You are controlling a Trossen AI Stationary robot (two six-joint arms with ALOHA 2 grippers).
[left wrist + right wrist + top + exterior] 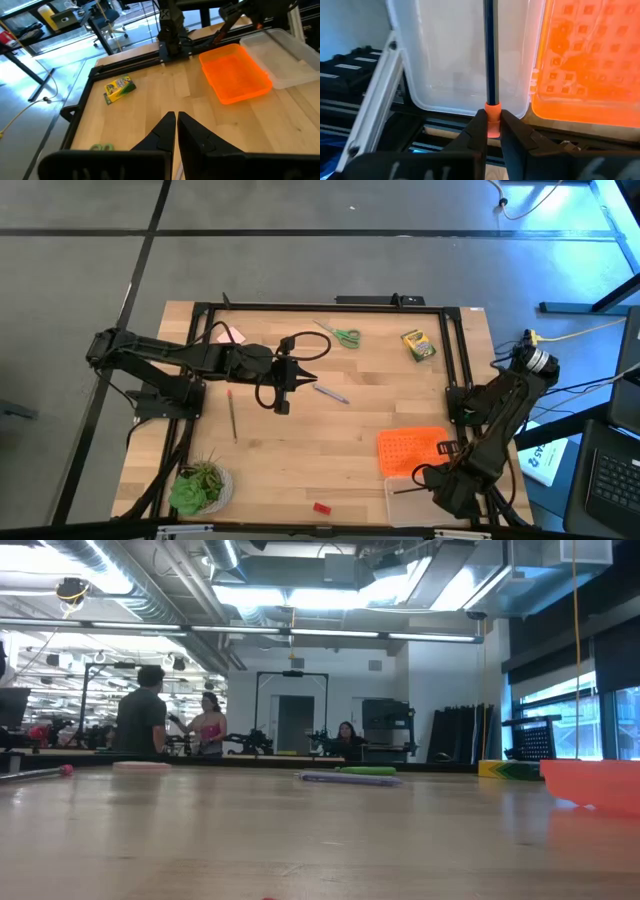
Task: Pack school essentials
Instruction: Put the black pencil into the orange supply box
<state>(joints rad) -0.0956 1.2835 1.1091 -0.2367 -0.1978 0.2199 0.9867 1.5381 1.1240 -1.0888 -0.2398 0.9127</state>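
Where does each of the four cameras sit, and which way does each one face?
High view: overhead, looking straight down on the table and both arms.
Low view: at tabletop height, looking level across the wood into the room; no arm shows.
Left wrist view: on the left arm, looking past the shut left gripper toward the orange lid and crayon box.
Right wrist view: on the right arm, looking past the right gripper, shut on a pencil, over the clear box.
Shared: both wrist views show the orange lid.
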